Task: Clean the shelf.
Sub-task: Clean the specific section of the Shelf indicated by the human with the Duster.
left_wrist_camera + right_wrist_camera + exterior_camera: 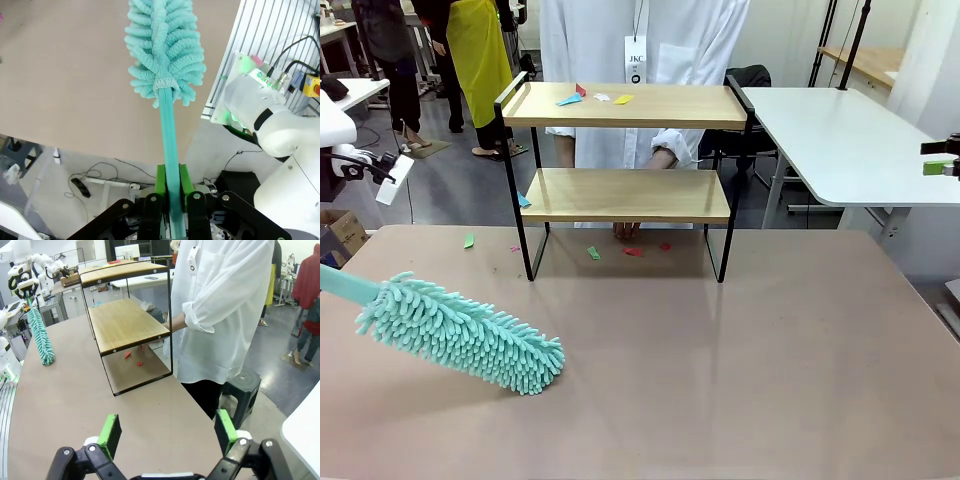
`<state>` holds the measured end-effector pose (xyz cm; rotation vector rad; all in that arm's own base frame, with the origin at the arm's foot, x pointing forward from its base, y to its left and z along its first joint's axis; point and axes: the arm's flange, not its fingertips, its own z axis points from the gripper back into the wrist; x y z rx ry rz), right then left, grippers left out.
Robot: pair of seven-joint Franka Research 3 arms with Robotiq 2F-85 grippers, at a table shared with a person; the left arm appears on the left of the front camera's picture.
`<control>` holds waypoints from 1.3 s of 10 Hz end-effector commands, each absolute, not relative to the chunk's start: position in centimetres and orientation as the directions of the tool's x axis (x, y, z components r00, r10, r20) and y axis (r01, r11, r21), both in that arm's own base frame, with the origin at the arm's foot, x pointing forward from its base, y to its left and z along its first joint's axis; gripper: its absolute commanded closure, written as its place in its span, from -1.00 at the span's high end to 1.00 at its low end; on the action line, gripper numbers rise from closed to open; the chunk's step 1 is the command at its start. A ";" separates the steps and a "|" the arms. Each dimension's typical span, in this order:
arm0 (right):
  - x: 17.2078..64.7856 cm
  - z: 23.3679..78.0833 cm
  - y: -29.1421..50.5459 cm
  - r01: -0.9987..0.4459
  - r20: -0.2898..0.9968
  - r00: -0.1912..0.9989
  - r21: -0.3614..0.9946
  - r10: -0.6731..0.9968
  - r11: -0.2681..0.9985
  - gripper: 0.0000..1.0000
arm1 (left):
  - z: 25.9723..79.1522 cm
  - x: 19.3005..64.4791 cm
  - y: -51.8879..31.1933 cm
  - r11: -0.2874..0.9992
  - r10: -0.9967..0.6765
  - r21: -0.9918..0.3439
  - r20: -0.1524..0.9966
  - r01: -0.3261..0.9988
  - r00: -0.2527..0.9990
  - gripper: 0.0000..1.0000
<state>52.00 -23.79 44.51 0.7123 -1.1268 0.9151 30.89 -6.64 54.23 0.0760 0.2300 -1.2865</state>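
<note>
Looking from the front, finding the duster point(460, 335) low over the table point(720, 380), or resting on it, hard to tell which, with the handle leading off toward the left arm and the shelf point(620, 105) well beyond the fluffy tip, upright on the table. Counting coloured paper scraps point(582, 97) on the top board, one more at the lower board's left edge, several on the table beneath, near a person's hand point(627, 231). Judging the cleaning as not yet begun, with both boards left to sweep. Switching to the left wrist view and seeing the left gripper point(172, 177) clamped tight on the duster's teal handle, the head straight ahead of it. Turning to the right wrist view and seeing the right gripper point(169, 432) spread wide, holding nothing, with the shelf far ahead and off to the left, the person close beside it.
</note>
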 end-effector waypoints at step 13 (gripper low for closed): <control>52.1 44.7 -23.7 -0.884 0.956 0.154 0.020 0.250 0.467 1.00 | 52.6 30.9 -8.1 0.259 -0.963 -0.157 0.038 0.953 0.268 -0.74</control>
